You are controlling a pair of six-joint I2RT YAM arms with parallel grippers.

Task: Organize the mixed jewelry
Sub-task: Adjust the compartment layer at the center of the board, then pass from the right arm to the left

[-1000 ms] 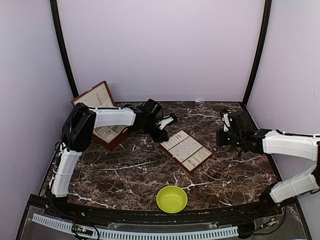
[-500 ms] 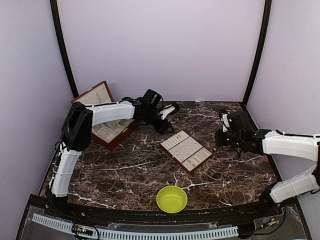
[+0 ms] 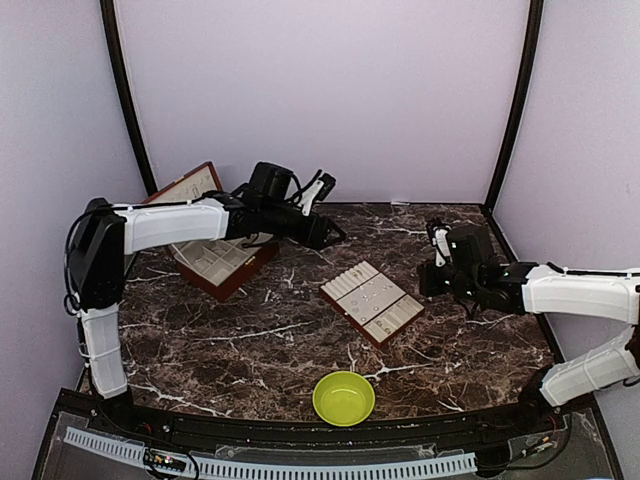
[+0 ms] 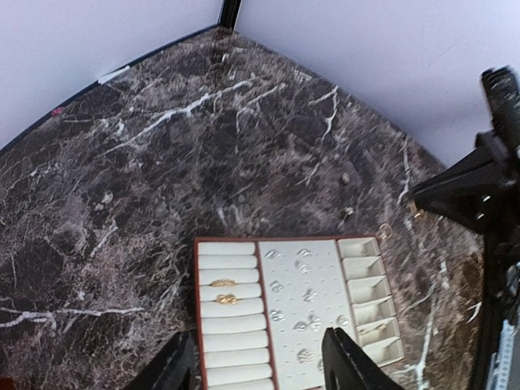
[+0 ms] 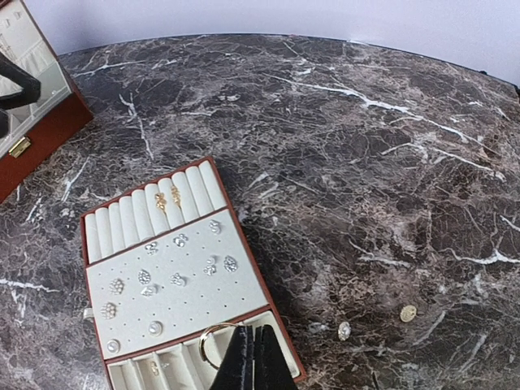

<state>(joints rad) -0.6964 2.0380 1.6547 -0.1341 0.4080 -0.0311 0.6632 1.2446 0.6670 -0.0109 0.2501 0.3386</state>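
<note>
The flat tray holds two gold drop earrings in its padded rows and several tiny sparkly bead-like pieces on its middle pad. My right gripper is shut on a thin wire hoop, held over the tray's near-corner compartments. Two small pale pieces lie loose on the marble to the right of the tray. My left gripper is open and empty, raised high above the tray. In the top view it hangs near the back of the table, and the right gripper is right of the tray.
The red-brown hinged box stands open at back left. A lime-green bowl sits near the front edge. Purple walls enclose the table.
My left arm has lifted. My right gripper has shifted slightly left toward the tray.
</note>
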